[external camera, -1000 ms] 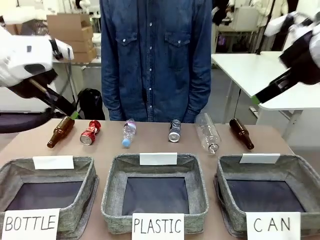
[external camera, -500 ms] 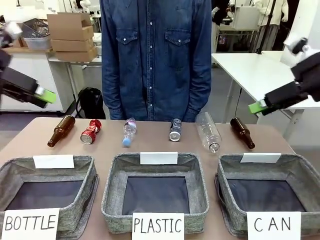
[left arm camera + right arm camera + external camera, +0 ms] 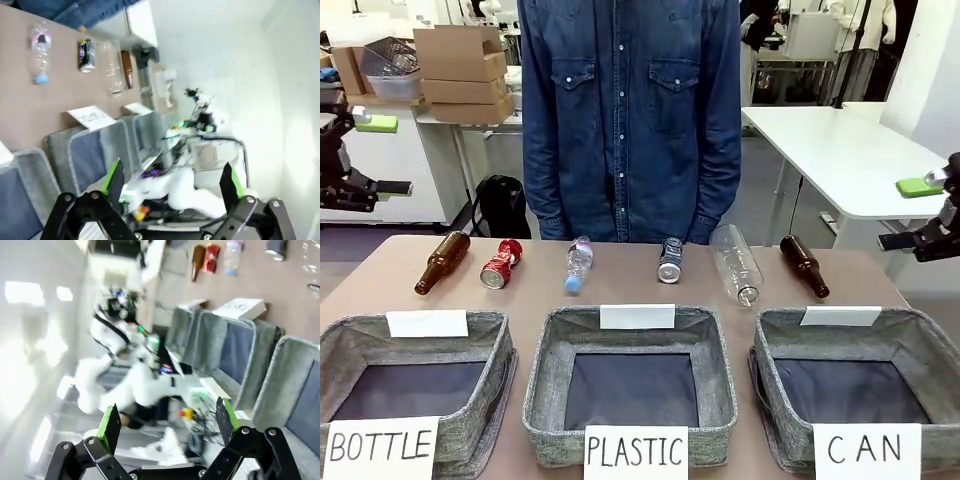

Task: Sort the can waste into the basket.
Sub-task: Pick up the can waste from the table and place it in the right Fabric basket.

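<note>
**Claws spread wide, both cans untouched on the desk**

Two cans were found lying on their sides in the far row on the desk (image 3: 620, 290). The red can (image 3: 501, 265) was placed toward the robot's left, between a brown bottle (image 3: 441, 263) and a small plastic bottle (image 3: 578, 265). The Pepsi can (image 3: 670, 260) was placed near the middle, beside a large clear bottle (image 3: 735, 265). Each long axis was pointed roughly across the desk, one end turned toward the robot. The CAN basket (image 3: 775, 350) was set at the near right. The left claw (image 3: 392, 155) and the right claw (image 3: 905, 213) were held high off either side, jaws spread wide, nothing gripped. The red can was judged nearer the left claw, the Pepsi can nearer the right claw and the basket.
</note>
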Available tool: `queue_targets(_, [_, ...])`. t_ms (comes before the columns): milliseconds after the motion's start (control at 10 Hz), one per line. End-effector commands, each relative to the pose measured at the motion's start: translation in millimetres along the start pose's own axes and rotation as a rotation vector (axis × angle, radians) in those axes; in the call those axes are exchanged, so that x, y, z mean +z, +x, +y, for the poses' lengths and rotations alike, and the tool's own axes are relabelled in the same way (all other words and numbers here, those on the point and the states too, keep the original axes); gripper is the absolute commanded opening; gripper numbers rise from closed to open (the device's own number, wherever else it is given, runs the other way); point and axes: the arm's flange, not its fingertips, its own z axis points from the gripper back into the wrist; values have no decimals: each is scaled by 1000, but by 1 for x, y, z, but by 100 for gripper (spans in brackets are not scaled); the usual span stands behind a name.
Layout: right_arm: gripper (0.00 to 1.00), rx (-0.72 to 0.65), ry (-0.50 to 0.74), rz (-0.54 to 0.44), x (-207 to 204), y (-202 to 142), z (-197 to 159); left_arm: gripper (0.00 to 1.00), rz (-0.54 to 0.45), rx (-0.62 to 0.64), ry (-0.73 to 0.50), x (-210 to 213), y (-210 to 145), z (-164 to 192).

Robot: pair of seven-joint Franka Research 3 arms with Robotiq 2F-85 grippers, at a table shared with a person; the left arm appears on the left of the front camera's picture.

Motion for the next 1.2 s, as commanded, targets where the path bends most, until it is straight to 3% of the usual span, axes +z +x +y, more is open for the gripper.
queue_targets(0, [100,-115,-188,-189,-9,2,-3,100,27,13,186,-12,-40,17])
queue_targets(100, [100,0,0,0,0,0,0,100,0,0,0,0,0,0])
queue_targets(700, [100,0,0,0,0,0,0,100,0,0,0,0,0,0])
queue_targets(800, [100,0,0,0,0,0,0,100,9,22,21,2,-1,-2])
queue_targets(1000, [100,0,0,0,0,0,0,100,78,-58,274,5,-1,-38])
queue_targets(1100, [100,0,0,0,0,0,0,100,105,-47,363,-9,9,-38])
